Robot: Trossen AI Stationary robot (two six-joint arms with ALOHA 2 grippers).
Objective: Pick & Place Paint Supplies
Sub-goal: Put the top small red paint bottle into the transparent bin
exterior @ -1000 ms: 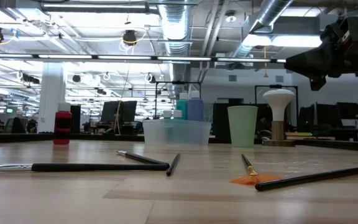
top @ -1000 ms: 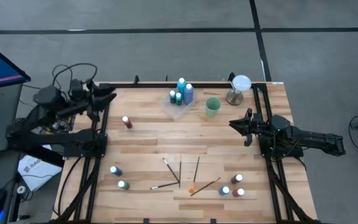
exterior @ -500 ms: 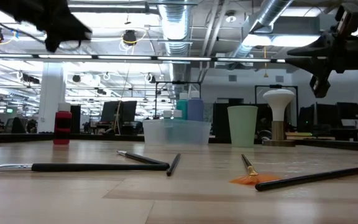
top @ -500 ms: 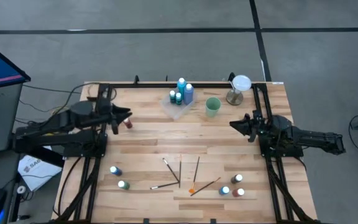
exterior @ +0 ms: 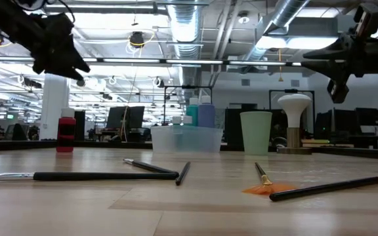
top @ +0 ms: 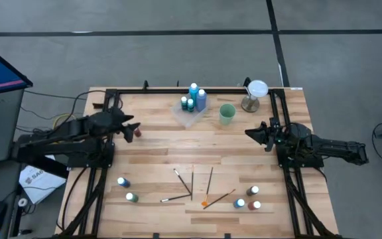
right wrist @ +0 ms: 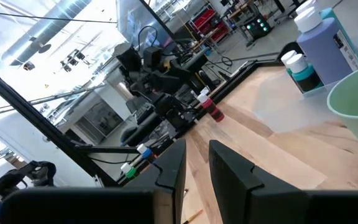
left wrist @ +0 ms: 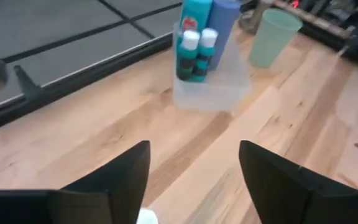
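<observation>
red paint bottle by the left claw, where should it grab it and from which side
Probably the body just under the white cap, coming straight down. The red paint bottle stands upright and alone on the table, and the left claw, open, already hovers just beside it, its white cap showing just beyond the fingertips.

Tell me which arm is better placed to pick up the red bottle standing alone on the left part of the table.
Left. Its end effector, open, hovers just beside the red bottle, while the right end effector waits across the table.
</observation>
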